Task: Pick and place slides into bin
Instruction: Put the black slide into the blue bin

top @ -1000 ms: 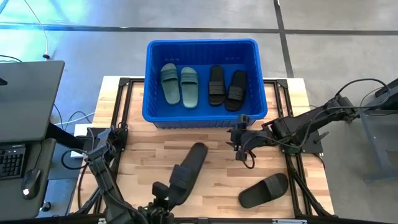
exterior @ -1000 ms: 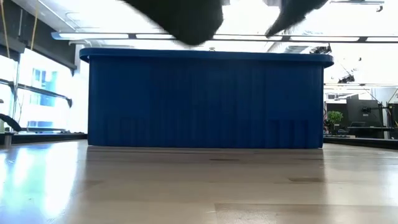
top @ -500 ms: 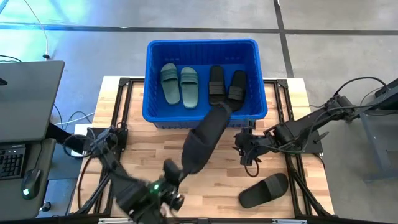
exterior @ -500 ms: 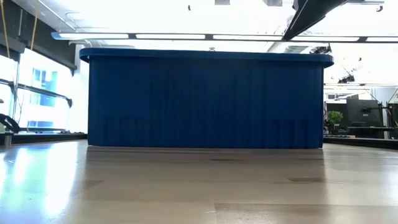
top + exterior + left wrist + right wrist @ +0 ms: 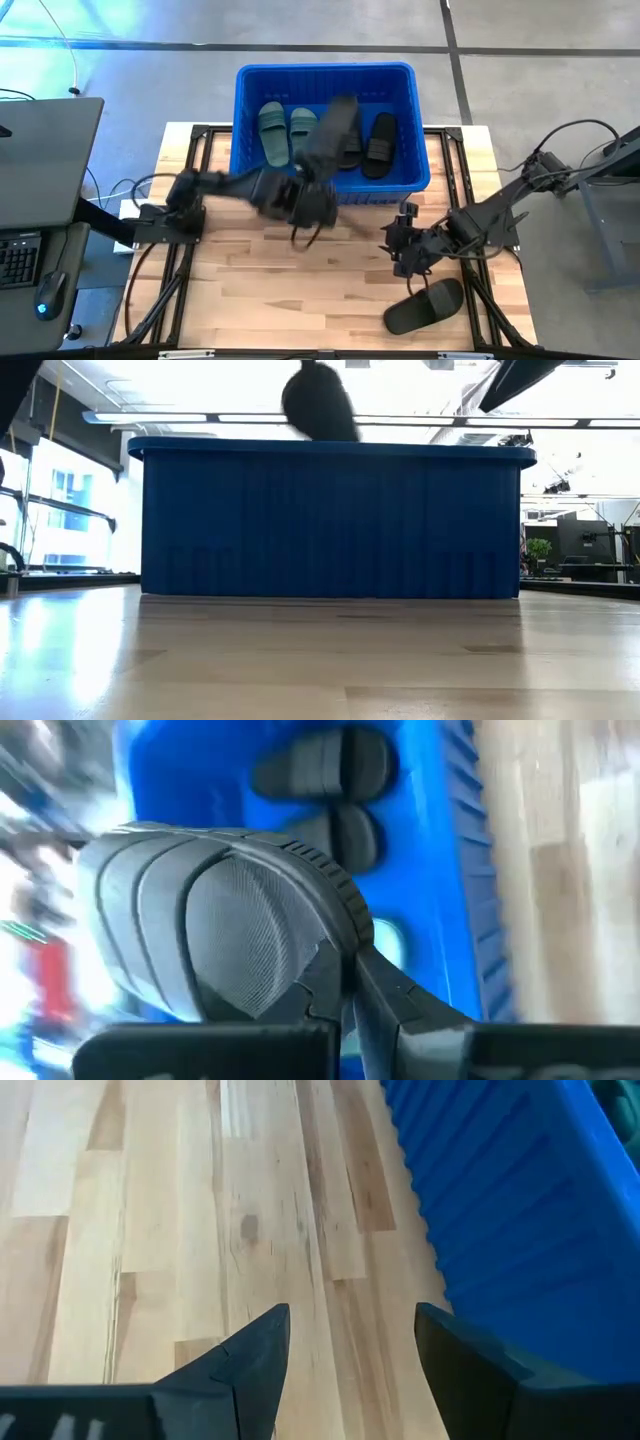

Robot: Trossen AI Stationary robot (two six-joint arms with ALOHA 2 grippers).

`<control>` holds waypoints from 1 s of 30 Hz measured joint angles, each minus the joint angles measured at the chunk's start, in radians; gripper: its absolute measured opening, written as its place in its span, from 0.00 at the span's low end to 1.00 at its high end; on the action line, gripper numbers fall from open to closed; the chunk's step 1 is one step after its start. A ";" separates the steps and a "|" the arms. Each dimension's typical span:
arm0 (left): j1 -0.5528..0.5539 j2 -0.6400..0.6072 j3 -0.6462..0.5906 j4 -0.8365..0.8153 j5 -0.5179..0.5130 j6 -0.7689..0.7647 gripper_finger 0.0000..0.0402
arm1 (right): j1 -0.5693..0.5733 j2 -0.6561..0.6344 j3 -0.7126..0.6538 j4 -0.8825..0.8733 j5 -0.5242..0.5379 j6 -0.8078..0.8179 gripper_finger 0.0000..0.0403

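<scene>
A black slide [image 5: 333,130] is clamped between the fingers of the left gripper [image 5: 312,200]. Over the last second it has been carried from above the bare table [image 5: 250,265] up to the near wall of the blue bin [image 5: 325,70], so that its far end now hangs over the rim, past the fingertips. In the left wrist view the ribbed sole fills the space just beyond the fingers, with the bin floor behind it. A release into the bin is judged to be next. Inside, two green slides [image 5: 285,125] and two black ones are already lying.

The right gripper [image 5: 405,255] has been drawn back from the bin toward the last black slide [image 5: 425,307] on the table, fingers apart and empty.
</scene>
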 joint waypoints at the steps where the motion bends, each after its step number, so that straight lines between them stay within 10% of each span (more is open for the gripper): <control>1: 0.042 -0.001 -0.005 0.000 0.045 -0.045 0.00 | 0.007 0.000 0.000 -0.007 0.013 0.013 0.51; 15: 0.314 0.000 -0.194 0.003 0.356 -0.594 0.00 | 0.049 0.000 0.000 -0.034 0.066 0.080 0.51; 30: 0.384 0.016 -0.402 0.383 0.292 -0.661 0.06 | 0.049 0.000 0.000 -0.046 0.066 0.076 0.51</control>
